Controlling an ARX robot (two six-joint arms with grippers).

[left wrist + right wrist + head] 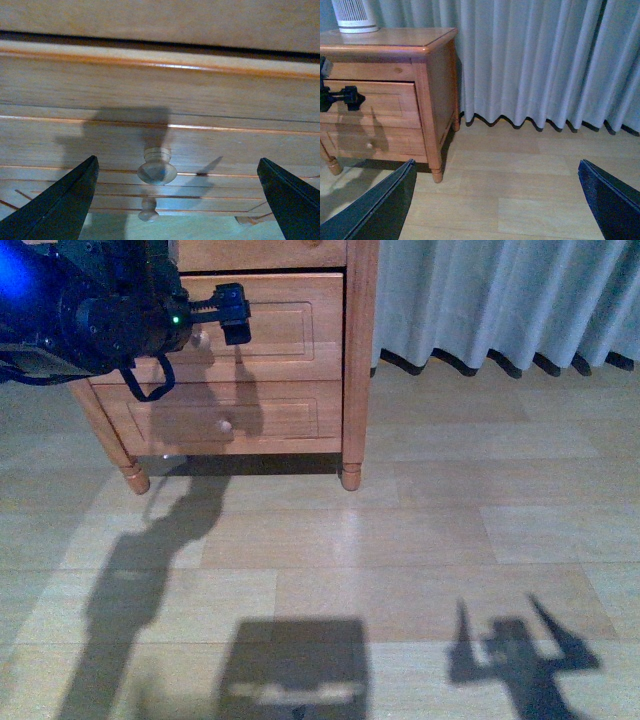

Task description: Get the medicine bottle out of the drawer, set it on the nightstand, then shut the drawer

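The nightstand [360,360] stands at the upper left of the front view and also shows in the right wrist view [385,37]. Its taller upper drawer [290,330] looks shut, with its round knob [200,337]. My left gripper [238,320] is open in front of that drawer. In the left wrist view the knob [157,169] sits between the spread fingers [65,200], a short way off and untouched. My right gripper [495,200] is open and empty above the floor, away from the nightstand. The medicine bottle is hidden.
The shallower lower drawer [270,410] has its own knob [226,426]. A large white ribbed appliance [354,15] stands on the nightstand top. Grey curtains [500,300] hang at the back right. The wooden floor [420,540] carries the arms' shadows.
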